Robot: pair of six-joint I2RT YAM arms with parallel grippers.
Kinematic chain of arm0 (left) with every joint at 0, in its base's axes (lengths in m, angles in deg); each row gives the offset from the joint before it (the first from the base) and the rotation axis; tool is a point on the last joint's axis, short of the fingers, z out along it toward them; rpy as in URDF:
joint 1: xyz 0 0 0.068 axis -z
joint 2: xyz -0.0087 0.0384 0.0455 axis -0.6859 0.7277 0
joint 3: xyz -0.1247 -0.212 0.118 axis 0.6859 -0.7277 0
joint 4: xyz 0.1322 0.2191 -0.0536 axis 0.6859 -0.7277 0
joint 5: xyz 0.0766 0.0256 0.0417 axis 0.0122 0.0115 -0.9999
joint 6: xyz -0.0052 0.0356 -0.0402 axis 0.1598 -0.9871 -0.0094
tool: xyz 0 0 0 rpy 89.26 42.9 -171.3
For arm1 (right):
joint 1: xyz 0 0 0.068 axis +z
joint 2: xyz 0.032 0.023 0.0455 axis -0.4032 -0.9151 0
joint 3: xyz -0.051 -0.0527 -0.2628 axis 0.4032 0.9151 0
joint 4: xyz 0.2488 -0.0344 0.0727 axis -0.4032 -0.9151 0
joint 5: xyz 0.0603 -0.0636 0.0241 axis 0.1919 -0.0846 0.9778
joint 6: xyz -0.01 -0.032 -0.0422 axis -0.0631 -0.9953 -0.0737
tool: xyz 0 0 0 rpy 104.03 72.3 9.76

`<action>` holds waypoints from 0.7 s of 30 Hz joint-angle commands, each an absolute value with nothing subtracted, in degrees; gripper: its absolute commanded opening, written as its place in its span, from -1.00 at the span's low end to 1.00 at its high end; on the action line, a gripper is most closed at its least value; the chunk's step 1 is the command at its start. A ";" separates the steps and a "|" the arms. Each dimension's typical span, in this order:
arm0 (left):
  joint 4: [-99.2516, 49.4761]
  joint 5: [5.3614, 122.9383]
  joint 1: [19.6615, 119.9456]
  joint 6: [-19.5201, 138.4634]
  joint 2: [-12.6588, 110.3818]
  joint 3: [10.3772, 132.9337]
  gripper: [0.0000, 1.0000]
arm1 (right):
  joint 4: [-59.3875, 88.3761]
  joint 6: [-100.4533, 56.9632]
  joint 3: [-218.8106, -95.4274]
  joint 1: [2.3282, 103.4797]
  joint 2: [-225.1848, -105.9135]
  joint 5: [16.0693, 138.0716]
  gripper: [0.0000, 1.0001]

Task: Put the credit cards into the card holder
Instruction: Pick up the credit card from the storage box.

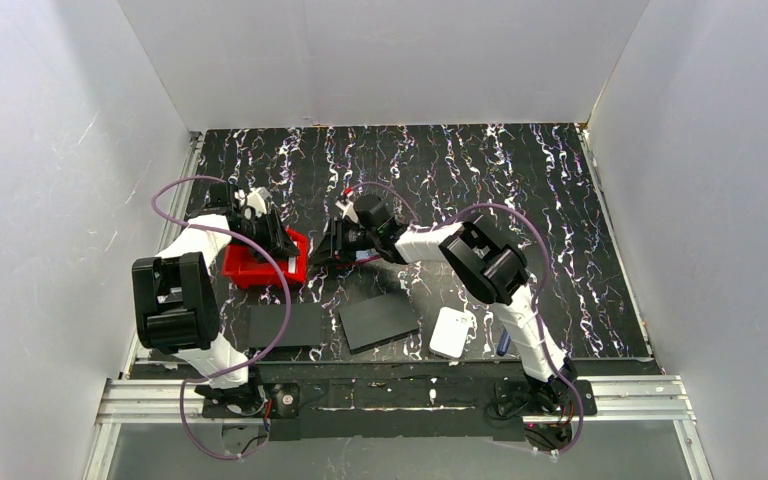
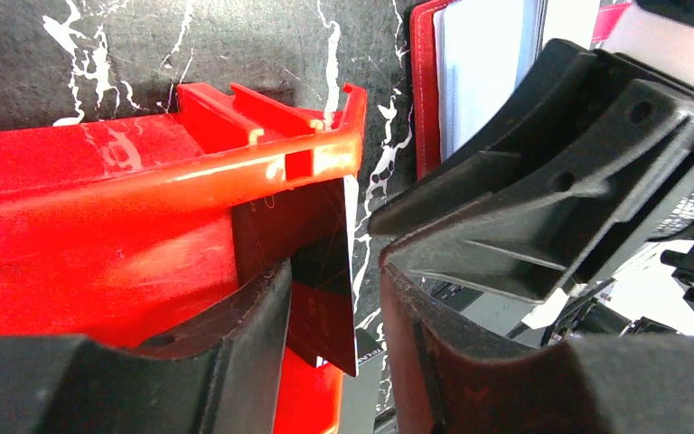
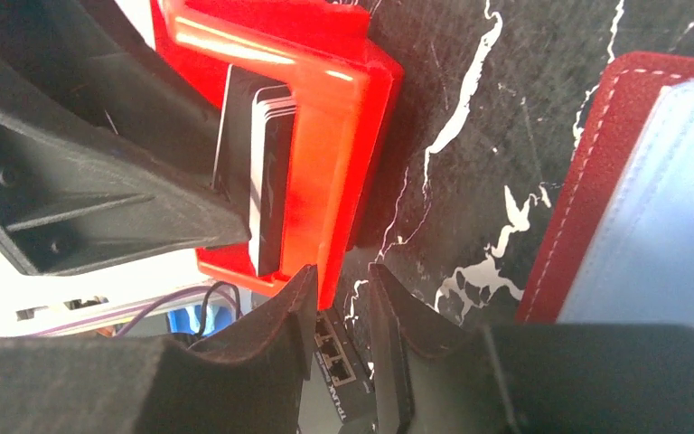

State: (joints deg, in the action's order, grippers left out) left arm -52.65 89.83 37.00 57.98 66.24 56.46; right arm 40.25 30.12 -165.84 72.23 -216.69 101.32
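Here, at the left, we find the left gripper [image 2: 332, 268] low over the end of the red bin [image 2: 99, 208], where a few credit cards [image 3: 267, 172] stand on edge against the bin's end wall. In the left wrist view one card [image 2: 321, 235] sits between the fingers [image 2: 244, 334], lying against one of them with a sliver of space to the other. The jaws are only narrowly parted, and we cannot tell whether they actually pinch the card. Just right of the bin, on the black marbled table [image 1: 520, 180], the right gripper [image 3: 342, 298] hovers with its fingertips a small gap apart and nothing between them. Beside it lies the card holder [image 3: 596, 163], opened flat, its dark red stitched border framing a pale blue-white inside. From above it seems mostly hidden under that gripper. Nearer the arm bases lie two black sheets [image 1: 285, 325] [image 1: 380, 320], and to their right a white rounded pad [image 1: 452, 332].
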 commanded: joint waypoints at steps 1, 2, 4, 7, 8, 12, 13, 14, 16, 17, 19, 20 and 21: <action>-53.09 91.70 36.83 57.60 63.93 55.81 -0.27 | 45.43 33.34 -169.49 73.21 -218.32 101.09 -0.30; -53.13 91.49 36.83 57.55 63.88 55.82 -0.31 | 45.46 33.44 -169.68 73.31 -218.57 101.07 -0.30; -53.35 90.78 36.82 57.41 63.65 55.90 -0.43 | 45.67 33.77 -170.04 73.53 -219.06 101.17 -0.30; -53.67 89.33 36.80 57.04 62.70 55.75 -0.57 | 46.04 34.19 -170.27 73.61 -219.68 101.42 -0.30; -53.71 88.89 36.83 56.95 62.31 55.63 -0.61 | 46.11 34.22 -170.26 73.62 -219.77 101.45 -0.30; -53.93 87.35 36.84 56.70 61.23 55.30 -0.83 | 46.45 34.25 -169.86 73.69 -219.74 101.62 -0.30; -54.08 86.93 36.82 56.61 61.04 55.30 -0.85 | 46.49 34.27 -169.68 73.67 -219.67 101.67 -0.31; -54.20 86.49 36.81 56.50 60.81 55.30 -0.86 | 46.54 34.24 -169.44 73.66 -219.55 101.65 -0.31; -54.34 85.74 36.81 56.34 60.05 55.29 -0.89 | 46.52 34.07 -168.93 73.69 -219.27 101.68 -0.31; -54.47 85.29 36.83 56.26 59.53 55.31 -0.91 | 46.55 33.89 -168.70 73.65 -219.13 101.68 -0.31; -55.02 84.35 36.84 56.01 58.62 55.50 -0.96 | 46.31 33.57 -168.51 73.63 -219.00 101.78 -0.31; -55.32 83.79 36.82 55.91 58.22 55.65 -0.98 | 46.19 33.44 -168.53 73.63 -219.03 101.85 -0.31; -55.64 83.06 36.82 55.78 57.74 55.77 -0.99 | 46.11 33.33 -168.58 73.62 -219.04 101.90 -0.31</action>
